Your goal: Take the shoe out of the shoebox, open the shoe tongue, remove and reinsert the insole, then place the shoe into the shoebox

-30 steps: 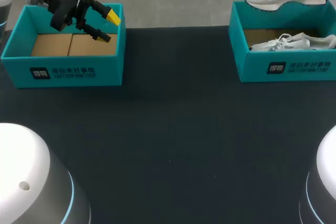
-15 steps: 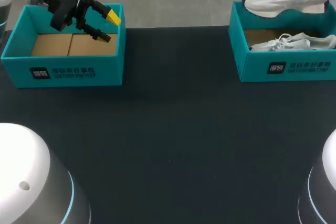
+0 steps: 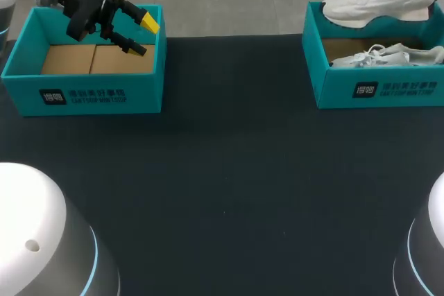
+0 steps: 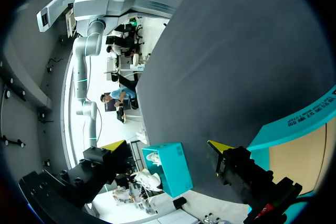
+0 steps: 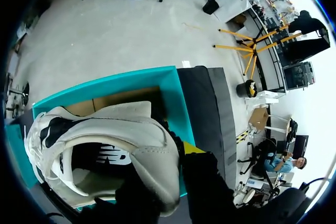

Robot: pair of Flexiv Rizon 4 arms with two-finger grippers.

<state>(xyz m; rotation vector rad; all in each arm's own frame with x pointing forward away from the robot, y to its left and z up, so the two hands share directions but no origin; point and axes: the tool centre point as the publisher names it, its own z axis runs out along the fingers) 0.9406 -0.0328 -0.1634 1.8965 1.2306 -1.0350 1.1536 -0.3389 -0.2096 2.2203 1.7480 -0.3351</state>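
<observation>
A white shoe point(image 3: 378, 3) hangs tilted above the back of the right teal shoebox point(image 3: 378, 88), toe pointing left. My right gripper point(image 5: 176, 153) is shut on its heel collar: one yellow-tipped finger sits outside the heel and the other is hidden inside the white shoe point(image 5: 105, 140). A second white shoe point(image 3: 388, 55) lies inside that box. My left gripper point(image 3: 143, 35) hovers open over the back right corner of the left teal shoebox point(image 3: 90, 91), which shows only its cardboard floor. In the left wrist view the left gripper point(image 4: 167, 148) holds nothing between its fingers.
The black table point(image 3: 229, 171) stretches between the two boxes. Beneath the held shoe lies the right shoebox point(image 5: 131, 85). The left box's rim point(image 4: 299, 124) lies beside the left gripper's finger.
The held shoe has come down a little toward the right shoebox. My left arm has not moved.
</observation>
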